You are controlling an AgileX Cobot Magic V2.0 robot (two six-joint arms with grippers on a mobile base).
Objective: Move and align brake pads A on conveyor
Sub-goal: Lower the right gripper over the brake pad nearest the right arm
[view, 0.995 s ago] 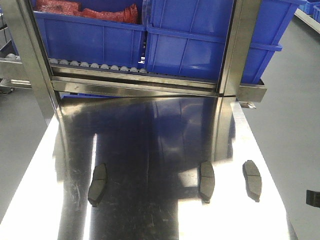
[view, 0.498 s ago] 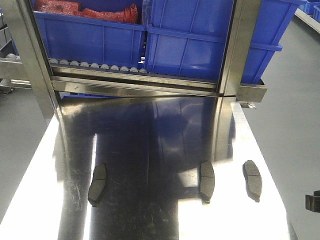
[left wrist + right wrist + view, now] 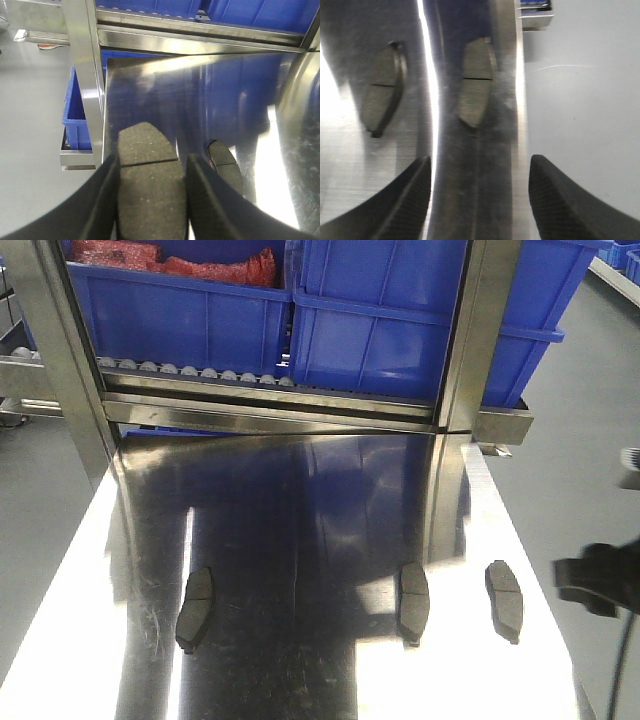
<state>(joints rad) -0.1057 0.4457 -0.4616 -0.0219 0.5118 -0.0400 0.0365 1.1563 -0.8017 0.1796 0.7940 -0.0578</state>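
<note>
Three brake pads lie on the shiny steel conveyor [image 3: 300, 520]: a left one [image 3: 195, 608], a middle one [image 3: 414, 600] and a right one [image 3: 504, 600]. My left gripper [image 3: 152, 165] is shut on a fourth brake pad [image 3: 150, 185], held flat between its fingers over the conveyor's left edge; the left pad [image 3: 226, 165] lies just to its right. My right gripper [image 3: 481, 162] is open and empty above the conveyor's right edge, with the right pad [image 3: 476, 82] and middle pad [image 3: 382, 92] ahead of it. It shows blurred in the front view [image 3: 590, 580].
A steel roller rack [image 3: 200, 375] with blue bins [image 3: 380, 330] stands at the conveyor's far end, between steel posts [image 3: 475, 340]. Another blue bin [image 3: 80, 107] sits below the conveyor's left side. Grey floor [image 3: 590, 440] lies on both sides.
My right gripper has come into the front view from the right edge and moved toward the right pad. The three pads on the conveyor have not moved.
</note>
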